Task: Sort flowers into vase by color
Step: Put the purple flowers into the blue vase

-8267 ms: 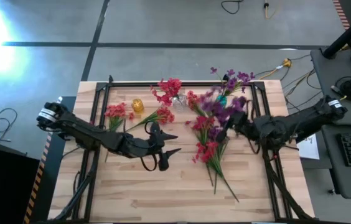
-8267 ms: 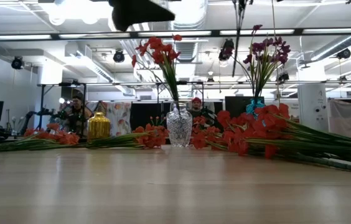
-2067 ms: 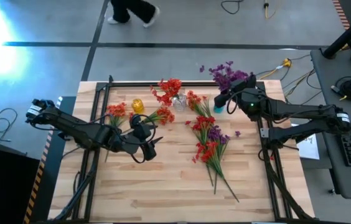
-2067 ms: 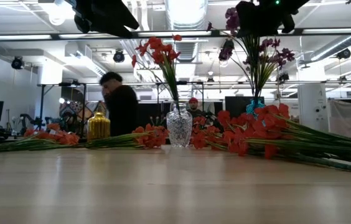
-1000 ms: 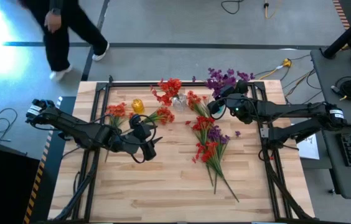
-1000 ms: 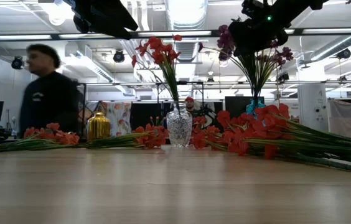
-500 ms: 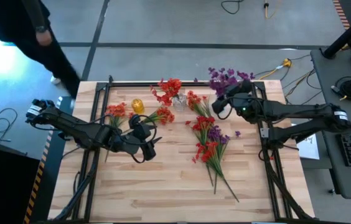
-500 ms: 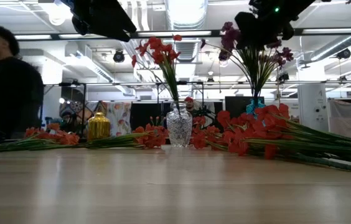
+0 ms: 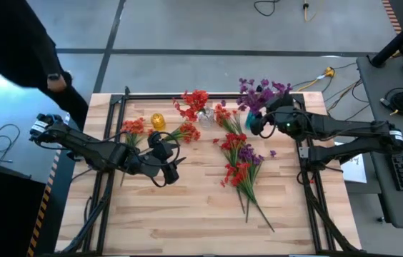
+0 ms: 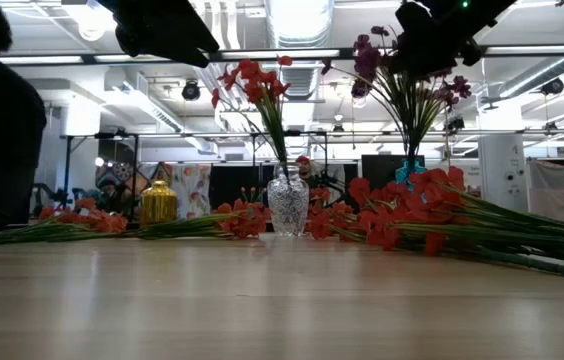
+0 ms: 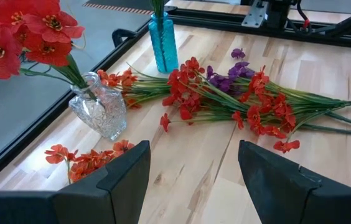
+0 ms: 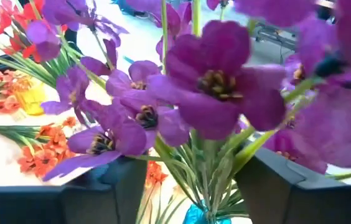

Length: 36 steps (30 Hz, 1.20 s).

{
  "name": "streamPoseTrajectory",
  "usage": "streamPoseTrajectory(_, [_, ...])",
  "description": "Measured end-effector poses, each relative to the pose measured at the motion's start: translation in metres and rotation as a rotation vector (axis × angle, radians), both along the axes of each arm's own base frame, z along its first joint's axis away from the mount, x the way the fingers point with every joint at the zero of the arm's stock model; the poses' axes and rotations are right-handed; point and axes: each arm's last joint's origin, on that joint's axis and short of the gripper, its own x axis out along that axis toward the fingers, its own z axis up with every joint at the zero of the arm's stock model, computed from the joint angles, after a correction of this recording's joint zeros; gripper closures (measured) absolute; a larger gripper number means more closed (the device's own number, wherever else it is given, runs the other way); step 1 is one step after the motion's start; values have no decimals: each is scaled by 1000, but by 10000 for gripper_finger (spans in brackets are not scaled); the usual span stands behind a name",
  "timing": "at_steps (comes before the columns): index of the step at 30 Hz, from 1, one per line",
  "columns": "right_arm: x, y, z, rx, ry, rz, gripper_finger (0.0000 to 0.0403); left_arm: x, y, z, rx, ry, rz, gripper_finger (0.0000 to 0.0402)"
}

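Observation:
Purple flowers [image 9: 262, 91] stand in a blue vase [image 10: 409, 168] at the table's far right. My right gripper [image 12: 194, 186] is open just above the vase, with the purple stems [image 12: 210, 168] between its fingers. Red flowers [image 9: 194, 101] stand in a clear glass vase [image 11: 98, 112] at the far middle. More red and purple flowers [image 9: 241, 160] lie flat on the table right of centre. Red bunches [image 9: 133, 128] lie at the far left. My left gripper [image 11: 191, 180] hangs open over the table's middle left, holding nothing. My right gripper comes level at the purple stems [image 12: 210, 168] above the blue vase's mouth, and they pass between its open fingers. I cannot tell whether either finger [image 12: 275, 186] touches them. The stems stand upright in the vase.
A small yellow vase [image 9: 158, 121] stands left of the glass vase. A person in dark clothes [image 9: 16, 43] stands beyond the table's far left corner. Bare wood lies along the near half of the table [image 9: 187, 214].
My right gripper has moved a little toward the table's far side and come down slightly, staying by the purple flowers, which remain in the blue vase. The person has walked along the far left side, toward the corner.

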Motion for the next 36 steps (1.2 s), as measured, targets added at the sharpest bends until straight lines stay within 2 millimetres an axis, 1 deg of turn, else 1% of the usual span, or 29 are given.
streamPoseTrajectory(3, [1, 0, -1, -4, 7, -7, 231, 0, 0, 0, 0, 0, 0, 173])
streamPoseTrajectory(10, [1, -1, -1, -21, 18, -28, 335, 0, 0, 0, 2, -2, 3, 173])
streamPoseTrajectory(12, [1, -1, -1, -25, 24, -25, 359, 0, 0, 0, 2, -2, 3, 173])
streamPoseTrajectory(15, [1, -1, -1, -28, 27, -26, 385, 0, 0, 0, 2, -2, 3, 173])
streamPoseTrajectory(17, [1, -1, -1, -29, 27, -27, 390, 0, 0, 0, 2, -2, 3, 173])
streamPoseTrajectory(26, [0, -3, -1, -39, 30, -56, 389, -1, 0, 1, 3, 0, 3, 173])
streamPoseTrajectory(36, [-3, -5, -4, -33, 70, -69, 390, -1, 1, 1, 1, -4, 2, 173])
